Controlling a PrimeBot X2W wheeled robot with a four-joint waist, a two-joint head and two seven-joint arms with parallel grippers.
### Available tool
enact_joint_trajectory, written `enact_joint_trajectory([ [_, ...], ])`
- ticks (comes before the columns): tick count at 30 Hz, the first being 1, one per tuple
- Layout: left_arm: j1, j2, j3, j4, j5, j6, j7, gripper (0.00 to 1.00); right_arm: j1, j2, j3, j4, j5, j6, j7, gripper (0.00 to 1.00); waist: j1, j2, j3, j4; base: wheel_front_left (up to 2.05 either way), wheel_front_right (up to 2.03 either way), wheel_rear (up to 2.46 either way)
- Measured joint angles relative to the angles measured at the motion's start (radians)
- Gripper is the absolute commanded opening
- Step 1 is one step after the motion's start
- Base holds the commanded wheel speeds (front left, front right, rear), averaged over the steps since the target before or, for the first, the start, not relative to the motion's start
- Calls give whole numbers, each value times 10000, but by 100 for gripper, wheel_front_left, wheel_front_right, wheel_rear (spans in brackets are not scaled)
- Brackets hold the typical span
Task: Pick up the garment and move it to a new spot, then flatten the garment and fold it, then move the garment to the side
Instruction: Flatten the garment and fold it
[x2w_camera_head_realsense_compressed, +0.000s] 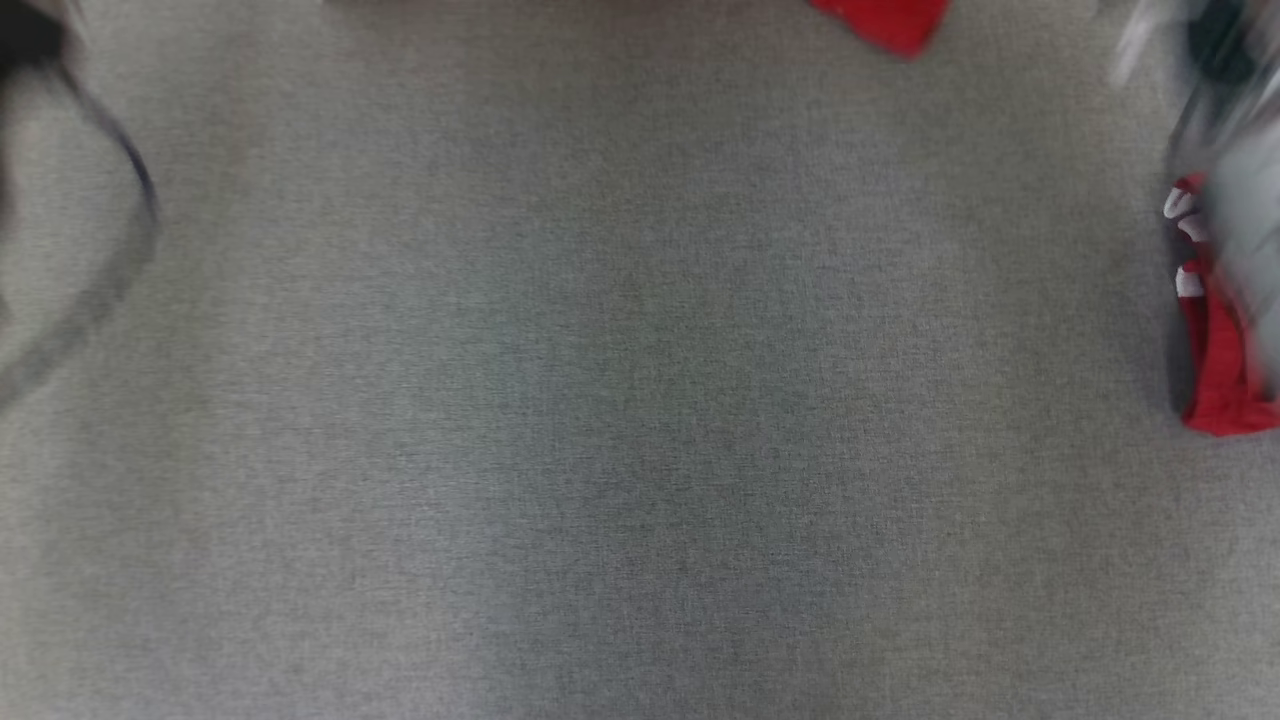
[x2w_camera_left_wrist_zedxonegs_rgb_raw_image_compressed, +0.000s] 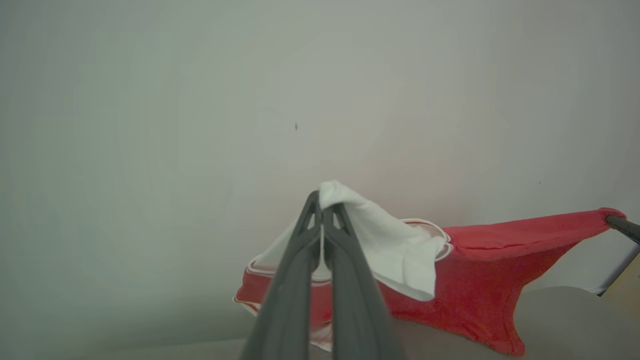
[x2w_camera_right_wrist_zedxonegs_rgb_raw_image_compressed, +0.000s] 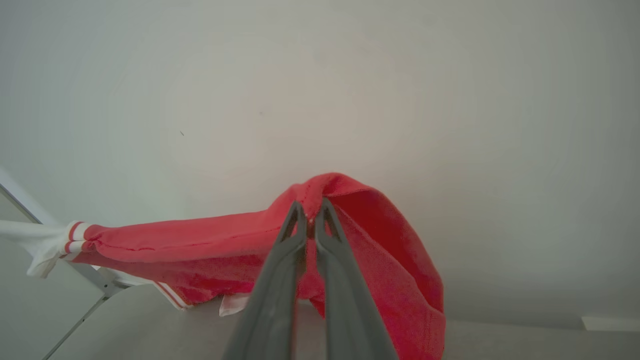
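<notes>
The garment (x2w_camera_left_wrist_zedxonegs_rgb_raw_image_compressed: 480, 265) is red with white trim and a white panel, and it hangs stretched in the air between my two grippers. In the left wrist view my left gripper (x2w_camera_left_wrist_zedxonegs_rgb_raw_image_compressed: 320, 200) is shut on its white part. At that view's far right, a dark finger (x2w_camera_left_wrist_zedxonegs_rgb_raw_image_compressed: 621, 225) of the other arm holds the red corner. My right gripper (x2w_camera_right_wrist_zedxonegs_rgb_raw_image_compressed: 311, 207) is shut on a red fold of the garment (x2w_camera_right_wrist_zedxonegs_rgb_raw_image_compressed: 200, 245), which runs left to a striped white cuff (x2w_camera_right_wrist_zedxonegs_rgb_raw_image_compressed: 70, 237). In the head view, a red piece of the garment (x2w_camera_head_realsense_compressed: 1215, 350) shows at the top edge, and another red garment lies folded at the right edge.
The grey cloth-covered table (x2w_camera_head_realsense_compressed: 600, 400) spreads below in the head view. A blurred pale forearm (x2w_camera_head_realsense_compressed: 1240, 150) is at the upper right and a dark blurred cable (x2w_camera_head_realsense_compressed: 120, 240) at the left. A pale wall (x2w_camera_left_wrist_zedxonegs_rgb_raw_image_compressed: 250, 100) lies behind the garment, and a thin white frame (x2w_camera_right_wrist_zedxonegs_rgb_raw_image_compressed: 90, 280) shows at lower left.
</notes>
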Motion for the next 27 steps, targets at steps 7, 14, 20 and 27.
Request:
enact_joint_trajectory([
  [7, 3697, -796, -138, 42, -922, 100, -876, 0, 4163, -54, 165, -334, 612, 140, -554, 0, -4, -1, -516, 129, 0, 0, 0],
  [14, 5830, -1020, -754, 399, -851, 284, -1126, 0, 6893, -165, 571, -654, 642, 219, -1181, 0, -7, -2, -1461, 120, 0, 0, 0],
  [20, 6817, -1078, -1181, 318, -579, 468, -1225, 0, 7959, -477, 897, -932, 211, 222, -1626, 0, -8, -3, -2322, 155, 0, 0, 0],
  [27, 8170, -759, -1300, -359, -546, 890, -1358, 0, 9216, -888, 836, -1012, 192, 219, -2021, 0, -8, -3, -3350, 262, 0, 0, 0],
])
